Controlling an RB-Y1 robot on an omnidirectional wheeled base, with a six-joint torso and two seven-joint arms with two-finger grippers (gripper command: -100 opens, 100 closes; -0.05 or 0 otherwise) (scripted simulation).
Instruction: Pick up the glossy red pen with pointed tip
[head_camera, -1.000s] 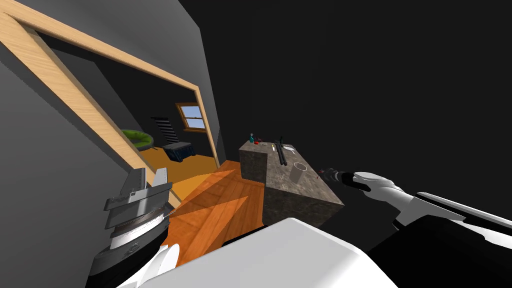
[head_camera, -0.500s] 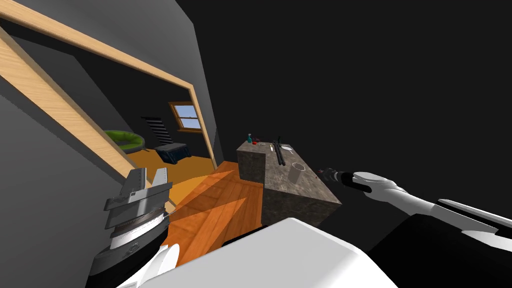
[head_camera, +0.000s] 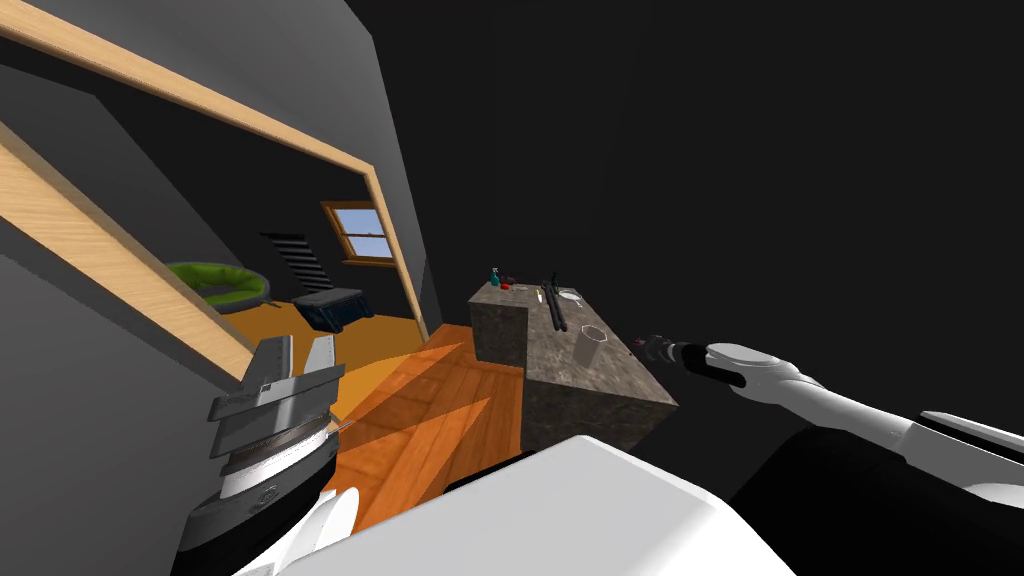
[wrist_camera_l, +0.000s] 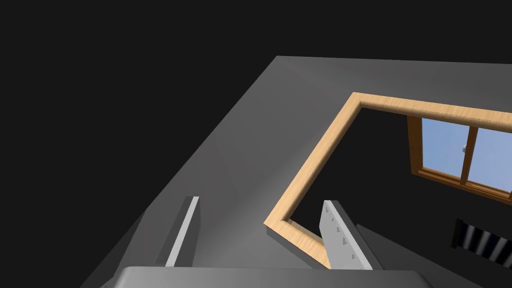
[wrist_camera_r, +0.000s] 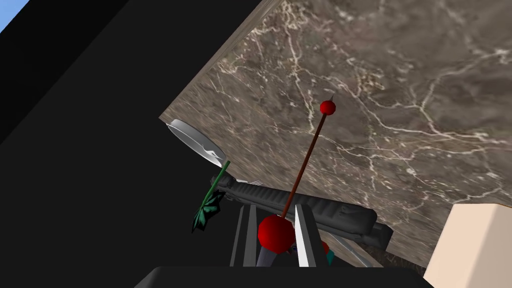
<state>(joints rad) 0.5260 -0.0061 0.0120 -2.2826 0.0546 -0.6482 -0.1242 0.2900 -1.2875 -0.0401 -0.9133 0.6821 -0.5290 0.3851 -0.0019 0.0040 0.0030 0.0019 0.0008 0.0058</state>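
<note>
The red pen has a glossy round red end, a thin dark red shaft and a small red bead with a pointed tip. My right gripper is shut on its round end, and the shaft sticks out past the fingertips towards the marbled brown counter. In the head view the right gripper hangs just off the counter's right edge, over a black area. My left gripper is raised by the doorway, open and holding nothing.
On the counter stand a pale cup, a long black object and a teal bottle at the far end. Near my right gripper lie a grey dish and a green leaf. Orange wooden floor leads to a wood-framed doorway.
The whole head view has shifted: the doorway and counter slid left, so I have turned. The right gripper keeps the pen beside the counter's edge. The left arm is unchanged.
</note>
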